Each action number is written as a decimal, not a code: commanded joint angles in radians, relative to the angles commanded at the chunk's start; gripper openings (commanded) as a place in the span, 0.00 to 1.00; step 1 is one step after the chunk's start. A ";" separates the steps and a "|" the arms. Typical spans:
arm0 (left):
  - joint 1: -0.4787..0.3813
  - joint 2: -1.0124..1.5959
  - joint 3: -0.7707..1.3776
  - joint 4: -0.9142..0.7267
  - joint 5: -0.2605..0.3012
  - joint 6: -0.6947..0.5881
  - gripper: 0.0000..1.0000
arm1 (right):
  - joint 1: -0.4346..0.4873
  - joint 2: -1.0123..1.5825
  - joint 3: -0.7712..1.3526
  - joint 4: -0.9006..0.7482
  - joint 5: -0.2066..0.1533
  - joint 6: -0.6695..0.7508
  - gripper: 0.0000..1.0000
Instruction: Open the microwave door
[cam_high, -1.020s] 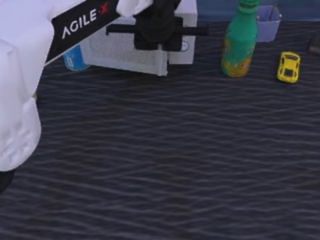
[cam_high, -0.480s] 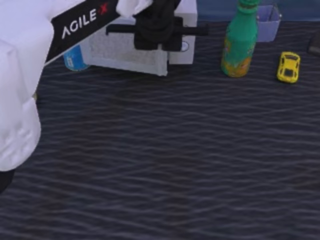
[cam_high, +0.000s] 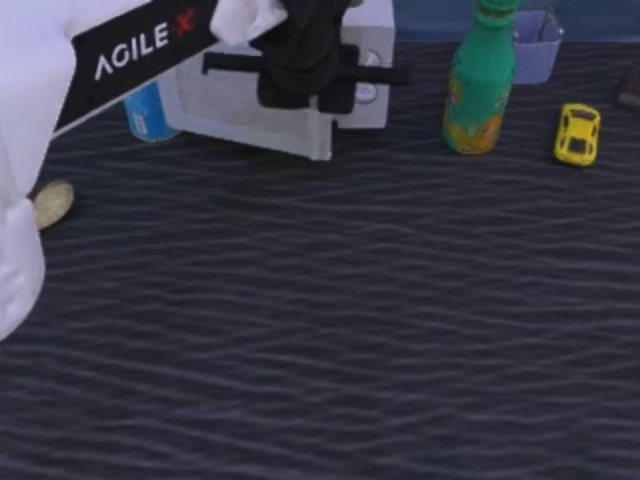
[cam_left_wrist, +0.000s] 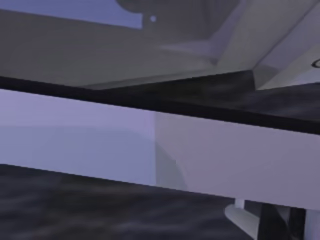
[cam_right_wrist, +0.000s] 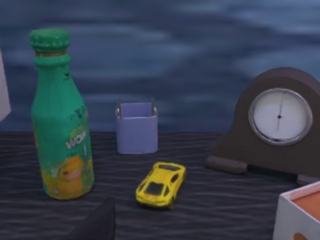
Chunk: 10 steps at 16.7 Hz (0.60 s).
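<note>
Top view, starting at the left edge: a small tan round object (cam_high: 52, 203) lies on the dark tabletop (cam_high: 330, 330), beside the white body of the left arm (cam_high: 40, 90). Further in, a blue can (cam_high: 148, 113) stands just beside the left end of the microwave (cam_high: 372, 30), which sits at the far edge of the tabletop. The microwave door (cam_high: 240, 105), a light-grey panel with a speckled window, stands swung partly out from the body, its free right edge nearest the camera. The left hand (cam_high: 305, 70) hangs over that free edge of the door, beside the knob strip; whether its fingers are open or closed cannot be told, and the left wrist view shows only pale surfaces close up. To the right of the microwave stands a green bottle (cam_high: 480, 85), then a lilac cup (cam_high: 537, 45) behind it, then a yellow toy car (cam_high: 577, 133). Right wrist view adds a brown mantel clock (cam_right_wrist: 275, 125) and an orange-topped white box (cam_right_wrist: 300, 215); of the right hand itself only a dark finger tip shows, at the bottom edge.
</note>
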 joint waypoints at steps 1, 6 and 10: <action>0.002 -0.016 -0.025 0.014 0.008 0.015 0.00 | 0.000 0.000 0.000 0.000 0.000 0.000 1.00; 0.004 -0.030 -0.045 0.026 0.014 0.029 0.00 | 0.000 0.000 0.000 0.000 0.000 0.000 1.00; 0.004 -0.030 -0.045 0.026 0.014 0.029 0.00 | 0.000 0.000 0.000 0.000 0.000 0.000 1.00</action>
